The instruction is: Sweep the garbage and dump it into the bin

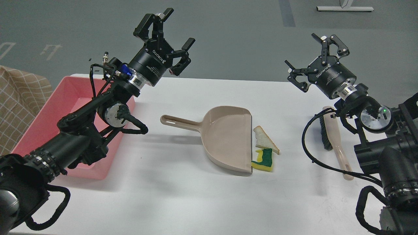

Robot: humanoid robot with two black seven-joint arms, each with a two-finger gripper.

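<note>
The garbage lies on the white table just right of the dustpan's open edge: a white triangular bread slice (264,139) and, in front of it, a yellow L-shaped sponge with a green top (264,160). The beige dustpan (228,138) lies flat mid-table, handle pointing left. The beige brush with black bristles (333,137) lies at the right, partly behind my right arm. The pink bin (55,107) stands at the left, partly hidden by my left arm. My left gripper (174,27) is open and empty, raised above the table's far edge. My right gripper (308,54) is open and empty, raised above the brush.
A tan checked cloth (16,104) lies left of the bin. The table's far edge runs behind both grippers, with grey floor beyond. A white stand base (344,8) sits on the floor at the far right.
</note>
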